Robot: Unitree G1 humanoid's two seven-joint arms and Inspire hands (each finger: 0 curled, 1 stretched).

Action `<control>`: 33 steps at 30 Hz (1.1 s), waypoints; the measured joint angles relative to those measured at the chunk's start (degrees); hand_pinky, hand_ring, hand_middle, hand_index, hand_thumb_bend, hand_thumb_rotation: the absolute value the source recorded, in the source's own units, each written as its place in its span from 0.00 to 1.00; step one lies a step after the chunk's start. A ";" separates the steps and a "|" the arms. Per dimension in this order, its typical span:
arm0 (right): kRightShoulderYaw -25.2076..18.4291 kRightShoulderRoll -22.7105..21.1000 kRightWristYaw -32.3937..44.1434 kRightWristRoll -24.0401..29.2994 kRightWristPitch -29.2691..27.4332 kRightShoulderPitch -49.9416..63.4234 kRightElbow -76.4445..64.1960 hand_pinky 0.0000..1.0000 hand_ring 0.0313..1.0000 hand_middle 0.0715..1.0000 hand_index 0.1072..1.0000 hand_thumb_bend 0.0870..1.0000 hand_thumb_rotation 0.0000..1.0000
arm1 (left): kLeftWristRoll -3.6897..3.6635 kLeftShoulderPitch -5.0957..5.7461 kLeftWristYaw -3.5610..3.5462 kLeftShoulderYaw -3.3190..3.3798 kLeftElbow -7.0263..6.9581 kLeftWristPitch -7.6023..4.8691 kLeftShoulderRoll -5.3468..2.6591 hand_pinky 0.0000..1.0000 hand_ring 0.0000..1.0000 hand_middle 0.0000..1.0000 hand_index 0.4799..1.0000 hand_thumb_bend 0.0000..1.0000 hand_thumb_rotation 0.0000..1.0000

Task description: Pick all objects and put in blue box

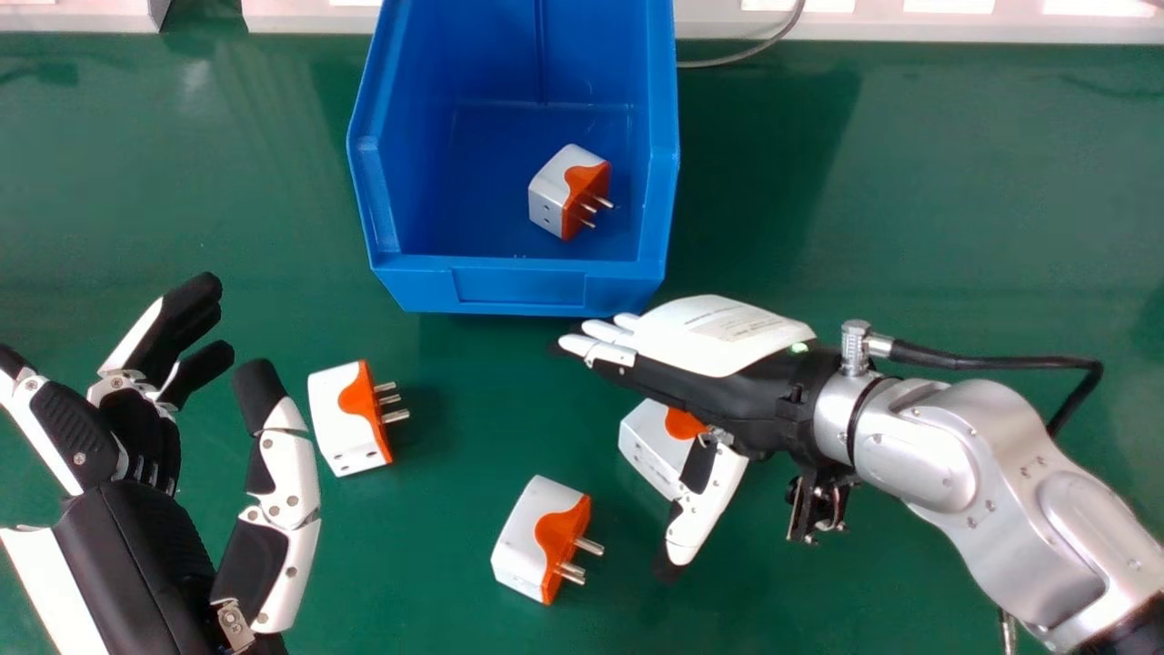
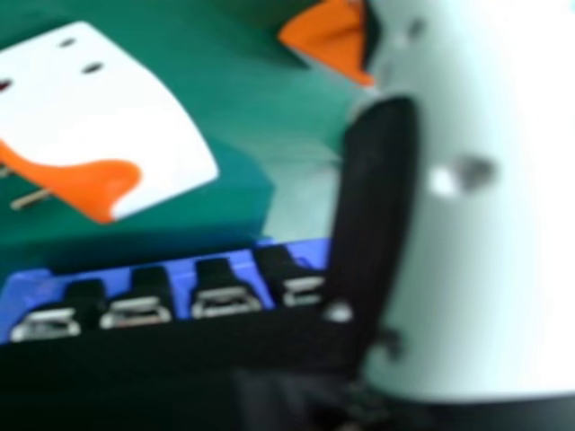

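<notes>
Green tabletop (image 1: 955, 227) is carrying the whole layout. Blue box (image 1: 518, 287) is sitting on it; we're placing everything by that. Our left hand (image 1: 136, 546) is hanging left of the box and nearer us, fingers open, slightly bent. Our right hand (image 1: 718, 337) is hovering just off the box's near right corner, fingers open and straight, thumb spread. White-orange plug adapters, four: first adapter (image 1: 550, 191) is lying inside the box; second adapter (image 1: 341, 423) is resting off its near left corner, just beside our left thumb; third adapter (image 1: 527, 537) is sitting straight in front, well apart; fourth adapter (image 1: 650, 441) is lying near-right, partly hidden by our right hand. Grey cable (image 1: 746, 55) is running beside its far right.
</notes>
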 measured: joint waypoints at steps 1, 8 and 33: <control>0.00 -0.01 0.29 0.00 -0.02 -0.08 0.04 0.95 0.99 0.99 0.89 0.93 0.20 | 0.00 0.01 -0.01 0.00 -0.02 0.00 0.00 0.69 0.74 0.73 0.48 0.25 0.00; 0.00 -0.28 0.92 -0.07 -0.69 -0.09 0.49 0.86 0.96 0.96 0.85 0.91 0.14 | -0.11 0.46 -0.11 -0.01 -0.25 -0.02 0.00 0.70 0.75 0.74 0.49 0.26 0.00; -0.02 0.54 -19.46 -9.85 -6.69 0.68 6.28 0.32 0.41 0.45 0.47 0.45 0.00 | -0.78 1.04 -0.46 -0.13 -0.72 -0.07 0.04 0.69 0.75 0.74 0.49 0.25 0.00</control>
